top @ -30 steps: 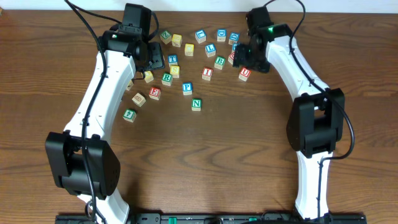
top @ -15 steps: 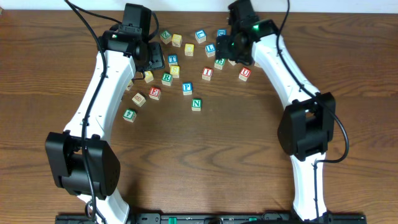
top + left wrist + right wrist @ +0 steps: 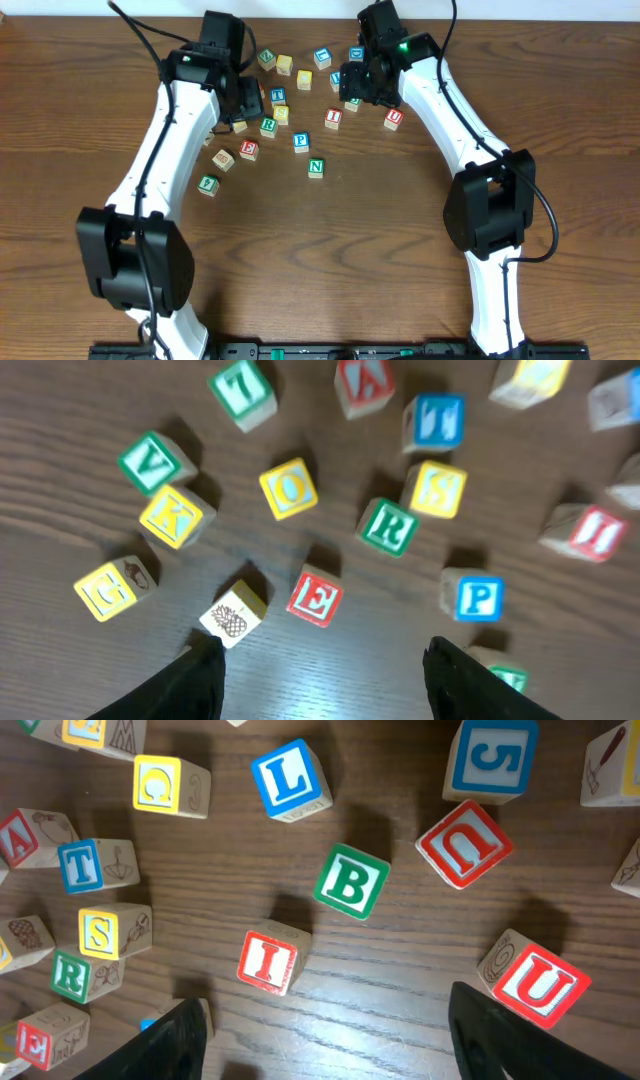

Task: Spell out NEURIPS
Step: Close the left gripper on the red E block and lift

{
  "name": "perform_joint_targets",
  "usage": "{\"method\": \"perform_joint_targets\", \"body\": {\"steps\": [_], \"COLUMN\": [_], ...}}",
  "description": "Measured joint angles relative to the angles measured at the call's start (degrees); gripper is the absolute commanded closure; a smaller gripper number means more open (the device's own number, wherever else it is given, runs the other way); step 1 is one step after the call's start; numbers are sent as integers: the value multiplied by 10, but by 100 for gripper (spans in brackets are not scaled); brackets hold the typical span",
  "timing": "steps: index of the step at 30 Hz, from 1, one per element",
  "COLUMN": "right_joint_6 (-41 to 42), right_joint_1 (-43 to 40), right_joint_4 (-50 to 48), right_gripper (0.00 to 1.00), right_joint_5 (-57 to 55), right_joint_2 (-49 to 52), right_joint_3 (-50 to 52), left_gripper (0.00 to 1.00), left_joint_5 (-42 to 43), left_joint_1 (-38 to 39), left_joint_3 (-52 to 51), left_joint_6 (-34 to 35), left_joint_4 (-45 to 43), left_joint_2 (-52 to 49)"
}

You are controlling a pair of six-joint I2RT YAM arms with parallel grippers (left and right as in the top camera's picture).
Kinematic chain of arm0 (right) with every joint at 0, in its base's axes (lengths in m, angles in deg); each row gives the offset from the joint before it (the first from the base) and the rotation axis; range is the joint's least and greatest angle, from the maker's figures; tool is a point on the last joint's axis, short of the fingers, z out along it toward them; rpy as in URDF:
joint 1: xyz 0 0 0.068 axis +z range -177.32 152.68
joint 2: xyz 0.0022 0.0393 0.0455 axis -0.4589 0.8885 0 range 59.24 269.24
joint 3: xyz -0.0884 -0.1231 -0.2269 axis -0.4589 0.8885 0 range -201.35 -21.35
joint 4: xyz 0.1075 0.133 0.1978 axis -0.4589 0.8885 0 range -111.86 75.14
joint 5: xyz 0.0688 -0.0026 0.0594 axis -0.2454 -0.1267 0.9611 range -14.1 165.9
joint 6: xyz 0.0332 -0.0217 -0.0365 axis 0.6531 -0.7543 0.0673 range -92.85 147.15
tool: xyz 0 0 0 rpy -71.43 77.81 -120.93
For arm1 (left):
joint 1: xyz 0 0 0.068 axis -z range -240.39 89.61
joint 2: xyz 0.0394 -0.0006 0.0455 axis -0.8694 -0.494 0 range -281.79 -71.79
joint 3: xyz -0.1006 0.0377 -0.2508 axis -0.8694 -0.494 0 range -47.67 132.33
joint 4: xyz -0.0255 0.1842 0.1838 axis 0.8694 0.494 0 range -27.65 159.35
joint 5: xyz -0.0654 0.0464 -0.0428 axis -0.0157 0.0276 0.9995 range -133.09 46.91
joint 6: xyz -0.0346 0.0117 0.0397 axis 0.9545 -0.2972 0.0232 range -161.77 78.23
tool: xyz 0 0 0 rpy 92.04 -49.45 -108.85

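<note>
Lettered wooden blocks lie scattered at the back of the table. In the overhead view the green N (image 3: 316,168) sits in front, with blue P (image 3: 301,142), red E (image 3: 249,150), green R (image 3: 268,127), yellow S (image 3: 281,113), red I (image 3: 333,117) and red U (image 3: 394,119) behind it. My left gripper (image 3: 247,98) is open and empty, above E (image 3: 316,598), R (image 3: 387,527), S (image 3: 437,490) and P (image 3: 479,598). My right gripper (image 3: 358,83) is open and empty, above I (image 3: 270,961), green B (image 3: 351,882) and U (image 3: 543,983).
Other blocks crowd the same area: yellow O (image 3: 289,489), K (image 3: 172,517), green V (image 3: 150,460), blue T (image 3: 438,418), a pineapple block (image 3: 235,613), blue L (image 3: 290,780), a blue 5 (image 3: 490,758), a second red U (image 3: 468,842). A green block (image 3: 208,184) lies apart at the left.
My right arm has swung left, from over the red U to over the I and B blocks. My left arm has barely shifted. No block has moved.
</note>
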Motion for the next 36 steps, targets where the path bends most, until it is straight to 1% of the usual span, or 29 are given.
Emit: {"method": "perform_joint_targets", "body": {"steps": [9, 20, 26, 29, 36], "right_joint_6": [-4, -9, -11, -11, -11], "right_joint_1": [0, 0, 0, 0, 0], "right_joint_4": [13, 22, 24, 24, 25], "right_gripper": [25, 22, 22, 22, 21], "right_joint_5": [-4, -18, -19, -19, -19], "right_joint_2": [0, 0, 0, 0, 0], "right_joint_3": [0, 0, 0, 0, 0], "left_gripper": [37, 38, 43, 47, 48], "left_joint_5": [0, 0, 16, 20, 26], "left_joint_1": [0, 0, 0, 0, 0], "left_joint_3": [-13, -13, -13, -16, -28], "left_joint_6": [-34, -60, -89, -97, -103], "left_joint_4": [-7, -29, -32, -39, -40], "left_joint_2": [-88, -141, -151, -151, -151]}}
